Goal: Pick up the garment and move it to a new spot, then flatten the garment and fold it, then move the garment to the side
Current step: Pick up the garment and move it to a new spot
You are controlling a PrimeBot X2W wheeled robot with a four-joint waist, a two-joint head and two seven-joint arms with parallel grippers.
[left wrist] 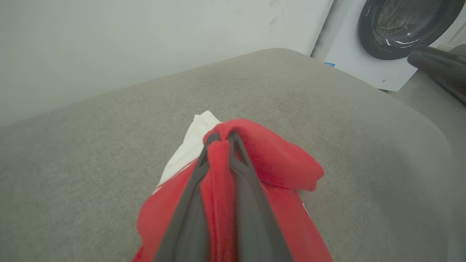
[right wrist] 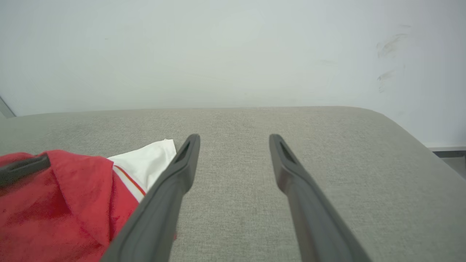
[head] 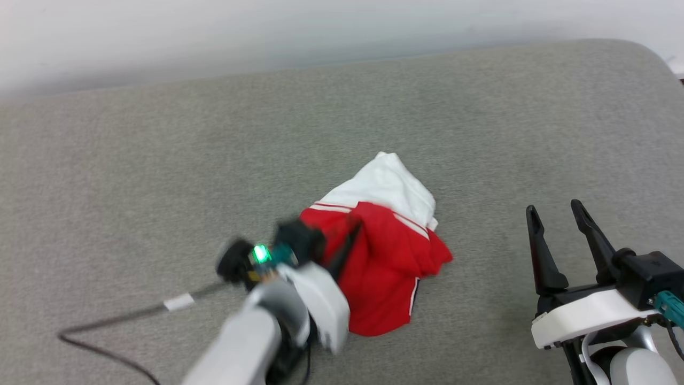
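The garment is a bunched red jersey with a white sleeve sticking out at the far side, near the middle of the grey padded surface. My left gripper is shut on a fold of its red cloth; in the left wrist view the fabric is pinched between the two dark fingers and the gripper tips meet at the top of the fold. My right gripper stands open over bare surface to the right of the garment, nothing between its fingers. The red cloth lies to its left.
A dark cable with a white tag trails across the surface at the lower left. A pale wall runs behind the far edge. A white washing machine with a round dark door stands beyond the surface's rounded corner.
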